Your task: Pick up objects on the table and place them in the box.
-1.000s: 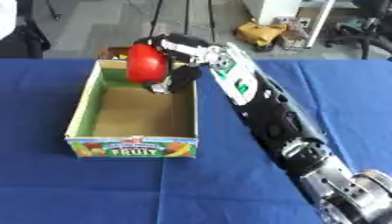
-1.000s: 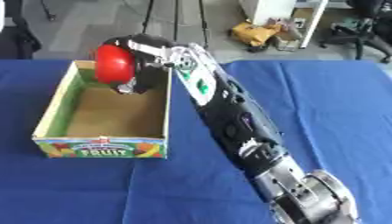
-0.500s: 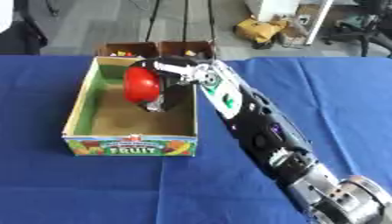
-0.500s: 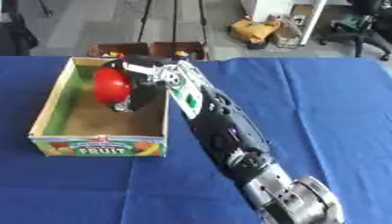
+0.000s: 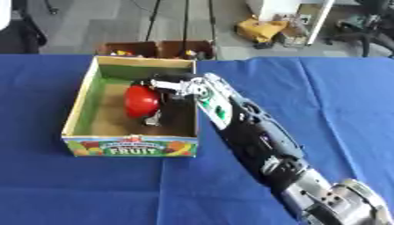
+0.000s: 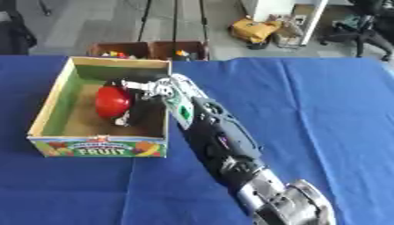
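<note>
Here the placing step is almost done, by the look of it: the right arm enters from the lower right corner, its silver joint nearest the camera, and runs as a long black forearm diagonally up across the blue table [image 5: 92,184] and over the right wall of the box [image 5: 129,146], the printed fruit carton. Inside, the right hand [image 5: 171,88] is curled round the red round object [image 5: 141,101], fingers wrapped over its top and far side, holding it low over the box's brown floor; whether it rests on the floor I cannot tell. The next move likely calls for uncurling the fingers and lifting the hand straight up, clear of the wall. The left hand shows nowhere. Beyond the table, small crates [image 6: 150,49] stand on the floor.
</note>
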### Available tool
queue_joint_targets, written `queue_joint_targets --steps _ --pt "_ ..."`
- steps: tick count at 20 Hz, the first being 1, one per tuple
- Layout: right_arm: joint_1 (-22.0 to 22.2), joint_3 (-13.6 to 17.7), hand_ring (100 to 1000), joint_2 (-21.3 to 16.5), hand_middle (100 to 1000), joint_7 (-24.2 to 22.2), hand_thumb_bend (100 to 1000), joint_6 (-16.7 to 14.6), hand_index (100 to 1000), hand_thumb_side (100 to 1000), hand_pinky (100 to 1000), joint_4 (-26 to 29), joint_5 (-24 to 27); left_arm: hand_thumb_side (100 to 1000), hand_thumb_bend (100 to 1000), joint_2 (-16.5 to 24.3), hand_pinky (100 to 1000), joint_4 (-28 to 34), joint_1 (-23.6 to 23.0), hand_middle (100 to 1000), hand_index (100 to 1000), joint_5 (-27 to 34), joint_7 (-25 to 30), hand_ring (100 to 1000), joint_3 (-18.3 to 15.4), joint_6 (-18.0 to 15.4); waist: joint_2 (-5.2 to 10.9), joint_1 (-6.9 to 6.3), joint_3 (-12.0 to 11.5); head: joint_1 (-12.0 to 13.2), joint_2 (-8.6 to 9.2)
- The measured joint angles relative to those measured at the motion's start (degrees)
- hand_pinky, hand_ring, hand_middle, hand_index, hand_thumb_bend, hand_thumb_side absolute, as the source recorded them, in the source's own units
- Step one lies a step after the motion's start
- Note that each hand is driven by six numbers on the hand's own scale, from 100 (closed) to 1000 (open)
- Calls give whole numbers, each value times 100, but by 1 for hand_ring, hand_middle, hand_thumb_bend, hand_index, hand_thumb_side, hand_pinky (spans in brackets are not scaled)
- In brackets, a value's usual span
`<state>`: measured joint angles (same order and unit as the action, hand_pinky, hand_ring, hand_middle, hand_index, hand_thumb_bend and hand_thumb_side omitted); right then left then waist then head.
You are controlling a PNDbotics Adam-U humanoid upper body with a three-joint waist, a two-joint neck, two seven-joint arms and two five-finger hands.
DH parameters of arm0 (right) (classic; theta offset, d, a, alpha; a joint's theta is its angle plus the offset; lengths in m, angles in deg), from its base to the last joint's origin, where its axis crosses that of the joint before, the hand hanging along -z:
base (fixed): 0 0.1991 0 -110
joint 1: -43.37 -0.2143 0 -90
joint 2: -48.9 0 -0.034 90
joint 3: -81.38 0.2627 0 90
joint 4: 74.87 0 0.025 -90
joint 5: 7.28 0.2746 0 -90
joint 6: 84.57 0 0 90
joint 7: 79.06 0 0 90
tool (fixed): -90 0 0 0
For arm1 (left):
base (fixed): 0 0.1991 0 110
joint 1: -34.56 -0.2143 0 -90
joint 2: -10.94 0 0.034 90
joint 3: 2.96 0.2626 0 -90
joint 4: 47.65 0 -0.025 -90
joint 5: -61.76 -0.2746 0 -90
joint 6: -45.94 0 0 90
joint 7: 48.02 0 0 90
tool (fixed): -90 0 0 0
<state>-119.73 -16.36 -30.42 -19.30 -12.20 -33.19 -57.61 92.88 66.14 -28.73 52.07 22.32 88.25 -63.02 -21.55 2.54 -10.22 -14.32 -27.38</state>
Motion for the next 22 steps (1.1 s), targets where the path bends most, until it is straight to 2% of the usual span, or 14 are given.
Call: queue_joint_targets --steps 4,13,14,17,22 --pt "0 -4 716 8 596 -95 265 -87 766 534 611 0 -159 1000 100 -1 725 0 1 749 793 5 0 909 0 0 0 4 -2 -3 1" --pt "-8 -1 852 21 779 -229 430 -196 866 584 726 80 -375 1000 100 -41 726 0 5 748 794 11 2 909 0 -2 0 3 12 -3 1" --pt "-15 2 866 22 800 -231 454 -196 899 591 742 115 -389 1000 100 -42 726 0 5 748 794 12 2 909 0 -2 0 3 19 -3 1" --pt "-35 39 893 21 832 -213 506 -196 952 610 775 262 -392 1000 100 -43 726 0 5 749 794 13 3 909 1 -1 1 2 37 -3 1" --pt "-57 93 893 -8 825 33 506 -135 977 624 775 703 -306 1000 100 -43 726 0 5 748 794 15 7 909 1 2 5 -9 60 -17 0"
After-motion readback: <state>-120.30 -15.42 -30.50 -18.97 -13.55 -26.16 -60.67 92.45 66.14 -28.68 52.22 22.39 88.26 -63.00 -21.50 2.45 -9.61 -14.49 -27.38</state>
